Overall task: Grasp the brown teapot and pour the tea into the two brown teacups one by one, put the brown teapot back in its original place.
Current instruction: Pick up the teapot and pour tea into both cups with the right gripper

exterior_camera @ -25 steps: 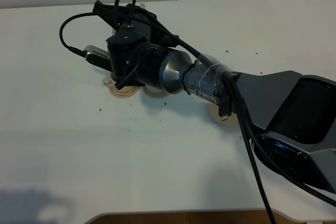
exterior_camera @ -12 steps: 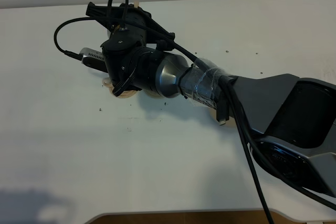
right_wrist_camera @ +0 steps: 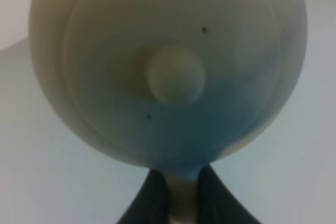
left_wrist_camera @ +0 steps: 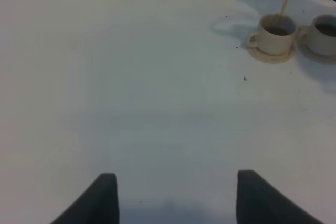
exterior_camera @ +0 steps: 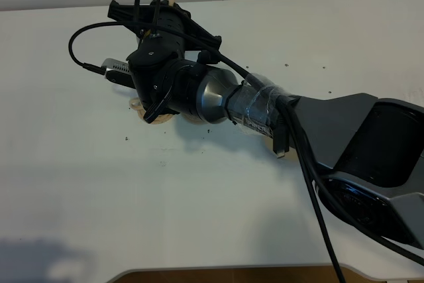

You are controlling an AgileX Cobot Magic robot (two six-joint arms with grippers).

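My right gripper is shut on the loop handle of the brown teapot, whose lid and knob fill the right wrist view. In the exterior view the right gripper is over the two teacups, and my wrist hides most of them and the pot. In the left wrist view a thin stream of tea falls from the spout into the left teacup. The second teacup stands just beside it, and each cup sits on a small saucer. My left gripper is open and empty over bare table. The teapot's wide saucer is hidden.
The white table spreads around the cups. My right arm stretches from the right side across the middle, with cables hanging off it. The edges of the cup saucers show under the wrist. The table's front edge is at the bottom.
My right wrist has lifted and moved a little to the left over the cups, tipping the teapot further. It has barely moved in the last half second.
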